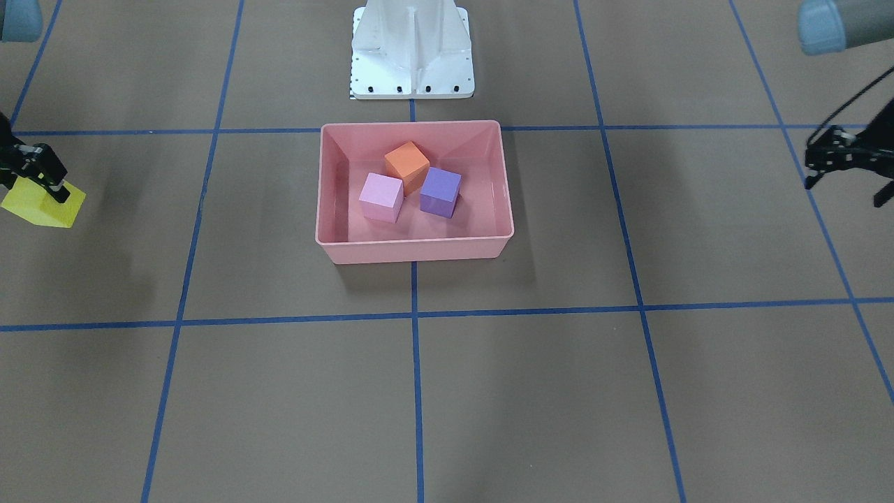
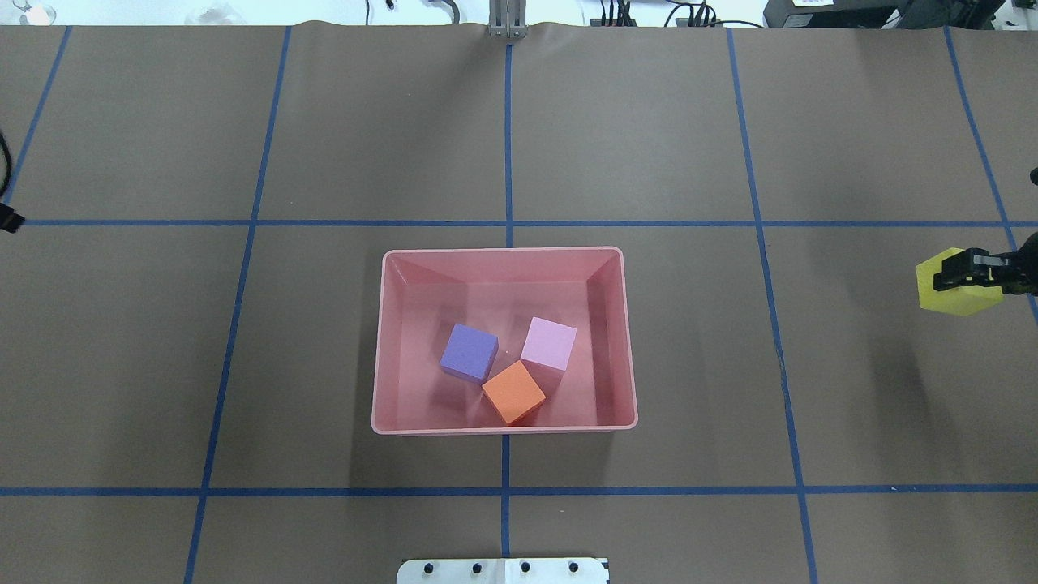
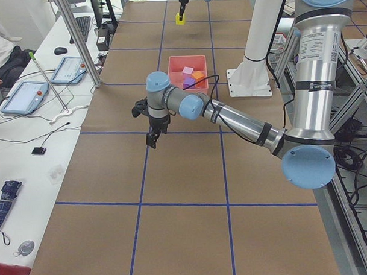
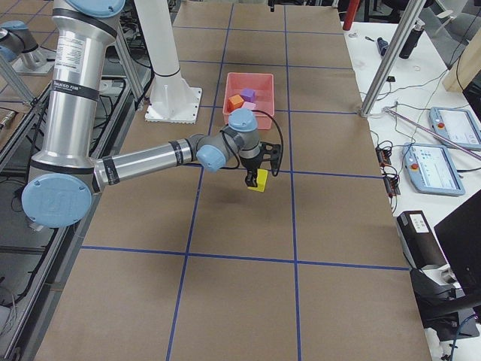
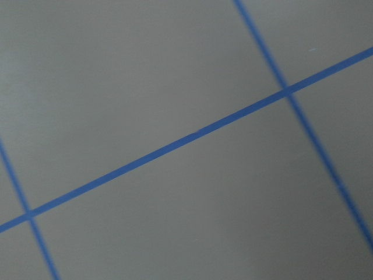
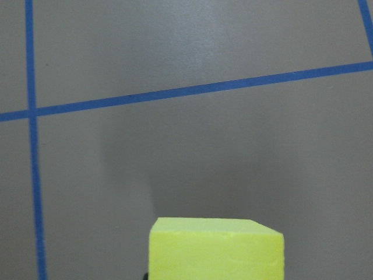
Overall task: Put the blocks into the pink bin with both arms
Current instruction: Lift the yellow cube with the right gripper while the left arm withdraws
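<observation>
Pink block (image 2: 549, 343), orange block (image 2: 513, 392) and purple block (image 2: 469, 352) sit inside the pink bin (image 2: 503, 251). Right end effector (image 2: 961, 280) clamps the yellow block (image 2: 961, 302) above the desk (image 2: 243, 365), well apart from the bin. Left end effector (image 1: 844, 194) hangs with fingers apart, empty.

The desk (image 1: 559, 391) is dull brown, crossed by a grid of blue tape lines (image 1: 416, 363). Mid-frame, the bin (image 1: 332, 188) is salmon pink all over. In it are an orange block (image 1: 406, 161), a pale pink block (image 1: 381, 197) and a purple block (image 1: 440, 191). At the left edge, the yellow block (image 1: 38, 206) is bright lemon and the right claw (image 1: 59, 192) black. The left claw (image 1: 845, 192), at the right edge, is black too. The base (image 1: 412, 49), top centre, is white. Each arm (image 3: 243, 120) is grey with light-blue caps (image 3: 308, 167).
</observation>
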